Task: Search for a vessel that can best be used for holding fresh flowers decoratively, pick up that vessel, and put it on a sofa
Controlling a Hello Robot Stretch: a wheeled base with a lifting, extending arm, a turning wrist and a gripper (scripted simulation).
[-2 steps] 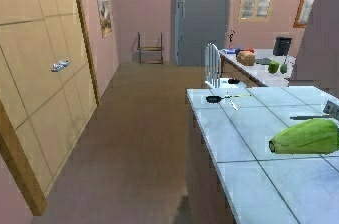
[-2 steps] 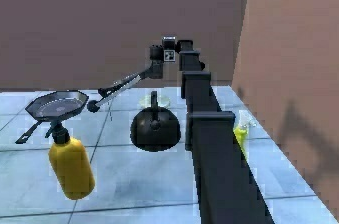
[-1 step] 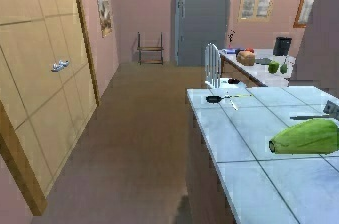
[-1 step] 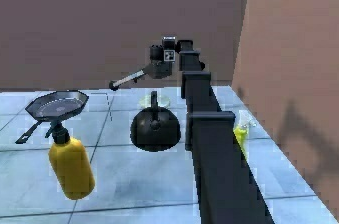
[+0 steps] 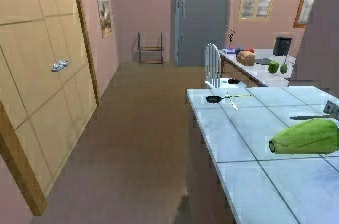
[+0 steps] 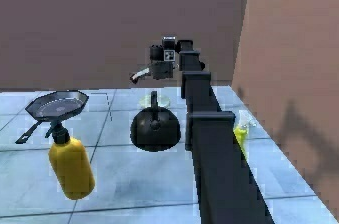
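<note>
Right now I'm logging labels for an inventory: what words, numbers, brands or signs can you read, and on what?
No text can be read here.
The yellow bottle: plain, no label seen.
The black kettle: no markings seen.
The wall picture: too small to tell whether it carries words.
The white squares: black marks, not readable as letters or numbers.

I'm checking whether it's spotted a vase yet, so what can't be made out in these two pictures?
- Arm side view: a yellow-green thing is mostly hidden behind the arm, so its shape cannot be told.
- Arm side view: whether the pincer is over or touching the black kettle cannot be told.
- Forward view: the things on the far table are too small to name.
</note>
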